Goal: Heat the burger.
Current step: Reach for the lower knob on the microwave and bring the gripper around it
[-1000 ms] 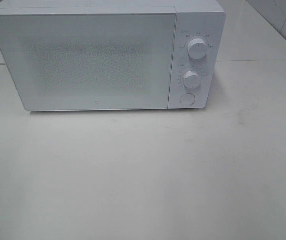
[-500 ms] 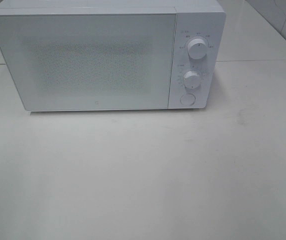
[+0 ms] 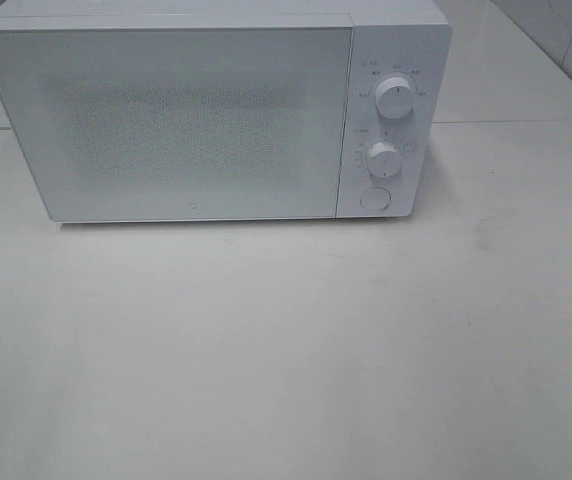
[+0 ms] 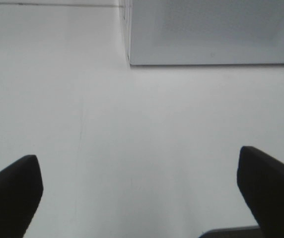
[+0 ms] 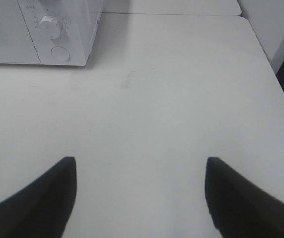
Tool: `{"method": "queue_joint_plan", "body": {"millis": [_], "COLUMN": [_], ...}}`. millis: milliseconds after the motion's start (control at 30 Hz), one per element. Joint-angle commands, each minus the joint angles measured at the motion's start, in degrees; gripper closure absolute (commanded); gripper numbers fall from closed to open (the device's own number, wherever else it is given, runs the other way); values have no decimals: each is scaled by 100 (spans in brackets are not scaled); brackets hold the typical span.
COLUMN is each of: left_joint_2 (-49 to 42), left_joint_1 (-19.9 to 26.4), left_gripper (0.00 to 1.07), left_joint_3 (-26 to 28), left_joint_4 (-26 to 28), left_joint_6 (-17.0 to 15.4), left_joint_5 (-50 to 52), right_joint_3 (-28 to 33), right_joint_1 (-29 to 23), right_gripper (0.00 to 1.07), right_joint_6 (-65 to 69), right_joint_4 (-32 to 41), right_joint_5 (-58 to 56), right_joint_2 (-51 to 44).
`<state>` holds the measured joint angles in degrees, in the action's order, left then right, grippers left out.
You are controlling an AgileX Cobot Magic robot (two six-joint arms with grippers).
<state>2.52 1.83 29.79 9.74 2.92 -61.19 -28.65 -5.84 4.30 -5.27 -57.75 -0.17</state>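
The burger is out of view in every frame. A white microwave (image 3: 206, 110) stands at the back of the white table (image 3: 286, 350) with its door shut; it has two round knobs (image 3: 394, 98) and a round button (image 3: 374, 199) on its right panel. Neither gripper shows in the exterior high view. My left gripper (image 4: 139, 191) is open and empty over bare table, the microwave's corner (image 4: 206, 34) ahead of it. My right gripper (image 5: 139, 193) is open and empty, with the microwave's control panel (image 5: 57, 34) ahead of it.
The table's right edge (image 5: 273, 84) shows in the right wrist view, with a dark gap beyond it. A seam between table tops (image 3: 526, 122) runs behind the microwave. A faint smudge (image 5: 128, 78) marks the table.
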Motion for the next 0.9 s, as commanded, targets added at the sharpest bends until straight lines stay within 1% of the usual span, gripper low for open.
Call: {"method": "queue_joint_plan", "body": {"millis": [33, 267, 900], "left_joint_2": [-447, -401, -384], "left_joint_1": [29, 29, 29], "left_gripper": [6, 6, 6], "left_joint_3": [-11, -23, -29], "left_joint_4": [46, -86, -92], "left_joint_6": [11, 11, -6], "left_joint_5": [57, 29, 23], "right_joint_3": [11, 11, 11], "right_joint_1": [46, 46, 46], "right_gripper": [36, 36, 36], "right_joint_6": [-57, -52, -29], "right_joint_4": [11, 11, 11], "right_joint_5": [63, 63, 63], "right_joint_2": [-172, -149, -155]}}
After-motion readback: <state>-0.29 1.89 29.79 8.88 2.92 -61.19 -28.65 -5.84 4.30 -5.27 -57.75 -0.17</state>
